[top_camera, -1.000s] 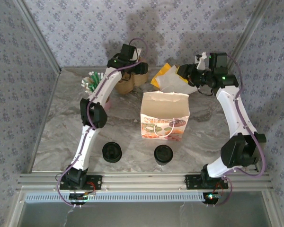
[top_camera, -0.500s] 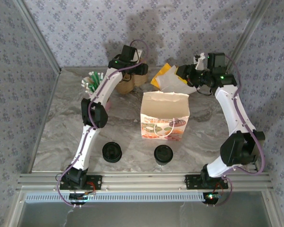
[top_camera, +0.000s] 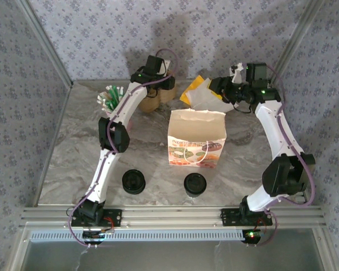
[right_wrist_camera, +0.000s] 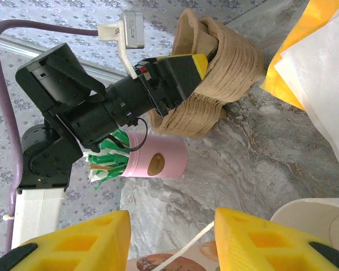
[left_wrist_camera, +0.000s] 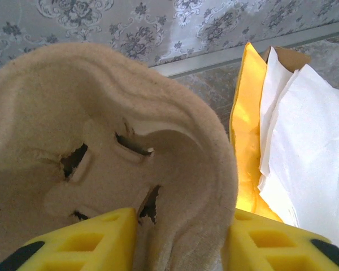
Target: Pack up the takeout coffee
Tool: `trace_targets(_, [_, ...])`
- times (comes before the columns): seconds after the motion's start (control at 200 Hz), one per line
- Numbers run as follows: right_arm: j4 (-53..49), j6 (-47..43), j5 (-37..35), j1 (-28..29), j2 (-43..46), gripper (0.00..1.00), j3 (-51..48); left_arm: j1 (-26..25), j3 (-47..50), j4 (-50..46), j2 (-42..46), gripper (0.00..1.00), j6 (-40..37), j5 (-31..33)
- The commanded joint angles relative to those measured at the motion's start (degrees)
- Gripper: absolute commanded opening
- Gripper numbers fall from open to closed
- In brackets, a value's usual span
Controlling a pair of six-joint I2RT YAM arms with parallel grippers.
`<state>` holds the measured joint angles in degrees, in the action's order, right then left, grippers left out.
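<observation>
Takeout coffee (top_camera: 195, 184) near printed paper bag (top_camera: 195, 138)

Blue-grey floral wallpapered walls (top_camera: 90, 34) enclose a grey marbled table (top_camera: 73, 147) edged by an aluminium rail (top_camera: 169, 214).

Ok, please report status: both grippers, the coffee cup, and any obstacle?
Left gripper straddles brown pulp cup carrier rim. Right gripper open, empty. Black-lidded paper coffee cup untouched before white paper bag. Nothing blocking.
</observation>
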<state>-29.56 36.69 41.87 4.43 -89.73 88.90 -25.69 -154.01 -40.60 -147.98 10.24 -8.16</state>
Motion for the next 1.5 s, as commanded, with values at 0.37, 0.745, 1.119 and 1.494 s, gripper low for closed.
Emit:
trace_targets(0.37, [1.1,-0.2,1.7,0.5,-0.4,0.45,0.2,-0.4,-3.0,1.4,4.0,0.32,-2.9,4.9])
trace_targets(0.745, [-2.4,-2.1,1.2,0.5,-0.8,0.45,2.1,-1.6,-3.0,4.6,8.0,0.29,-4.6,8.0])
trace_targets(1.119, [-2.4,-2.1,0.7,0.8,-0.4,0.45,2.0,-1.8,-3.1,2.3,9.1,0.59,-4.7,9.7])
trace_targets(1.494, [-1.4,-4.0,2.8,0.7,-12.3,0.45,12.9,2.0,-2.7,-11.7,9.3,0.58,21.2,9.9])
